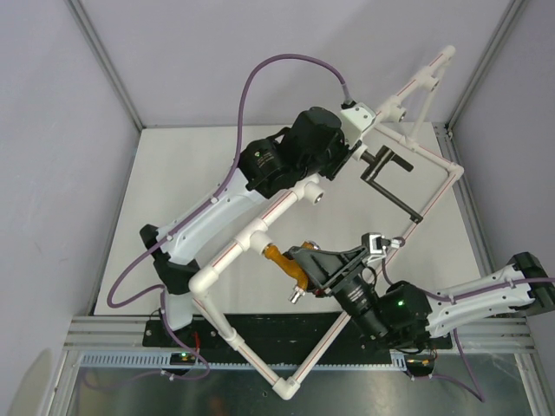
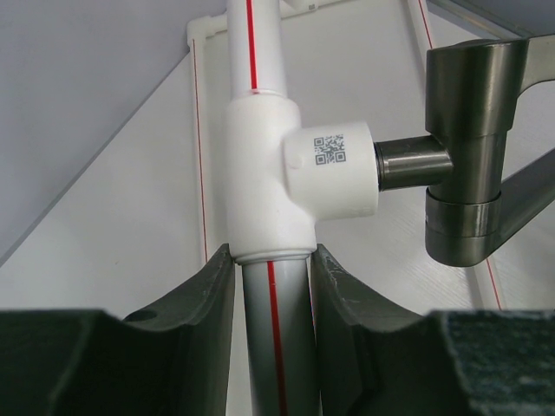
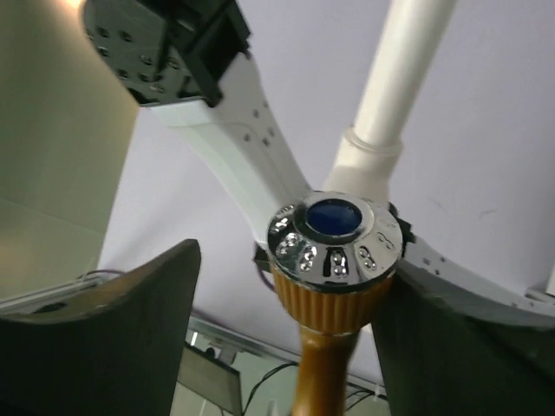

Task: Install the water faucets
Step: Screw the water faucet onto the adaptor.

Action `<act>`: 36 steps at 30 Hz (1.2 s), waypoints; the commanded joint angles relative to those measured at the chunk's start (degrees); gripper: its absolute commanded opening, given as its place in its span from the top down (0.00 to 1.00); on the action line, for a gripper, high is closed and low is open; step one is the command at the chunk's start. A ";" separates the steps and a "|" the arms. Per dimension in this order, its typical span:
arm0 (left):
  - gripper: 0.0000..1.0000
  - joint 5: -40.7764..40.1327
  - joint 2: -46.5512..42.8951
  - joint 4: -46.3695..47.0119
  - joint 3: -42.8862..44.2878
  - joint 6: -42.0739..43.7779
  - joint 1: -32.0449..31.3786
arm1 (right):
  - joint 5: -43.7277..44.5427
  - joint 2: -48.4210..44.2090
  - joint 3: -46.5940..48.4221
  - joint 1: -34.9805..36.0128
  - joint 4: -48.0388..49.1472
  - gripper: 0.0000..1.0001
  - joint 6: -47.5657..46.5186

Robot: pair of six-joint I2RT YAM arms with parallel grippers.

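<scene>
Orange-brass tap with shiny silver-blue knob (image 3: 334, 238) stands between the spread fingers of the right gripper (image 3: 295, 260)
Left gripper (image 2: 270, 260) pinches the white pipe (image 2: 276, 347) just below the white tee fitting (image 2: 264, 173) carrying the black metal tap (image 2: 468, 147)

The pipe frame (image 1: 227, 260) runs slantwise over the surface (image 1: 173, 173), from the near edge between the arm bases to the far right corner. On its far stretch the large tap with the long arm (image 1: 388, 173) sits in a tee (image 2: 269, 173) and juts right, the left claw (image 2: 270, 260) clasping the pipe just beside that tee. The small tap with the round knob (image 1: 279, 260) sticks out from the middle stretch's near side, its knob between the right claw (image 3: 290, 277) fingers.
</scene>
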 commanded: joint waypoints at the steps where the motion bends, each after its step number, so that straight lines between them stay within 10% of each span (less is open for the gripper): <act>1: 0.95 -2.81 9.11 -18.09 -6.80 2.69 2.22 | -1.67 -5.45 -1.67 -0.55 9.34 0.13 -3.44; 9: 0.95 -3.01 9.54 -18.07 -6.66 2.90 2.21 | 7.99 -18.92 -10.29 -0.61 -7.92 0.01 -9.24; 24: 0.95 -3.27 9.20 -17.99 -7.67 3.02 2.20 | -3.15 -20.78 3.42 -2.57 -48.30 0.00 -88.73; 29: 0.94 -3.36 8.87 -17.98 -8.12 3.09 2.21 | -2.73 -13.80 3.20 -1.73 -47.06 0.00 -119.17; 36: 0.94 -3.53 8.68 -17.95 -8.55 3.14 2.35 | -16.06 -17.62 3.00 -0.54 -41.16 0.04 -137.38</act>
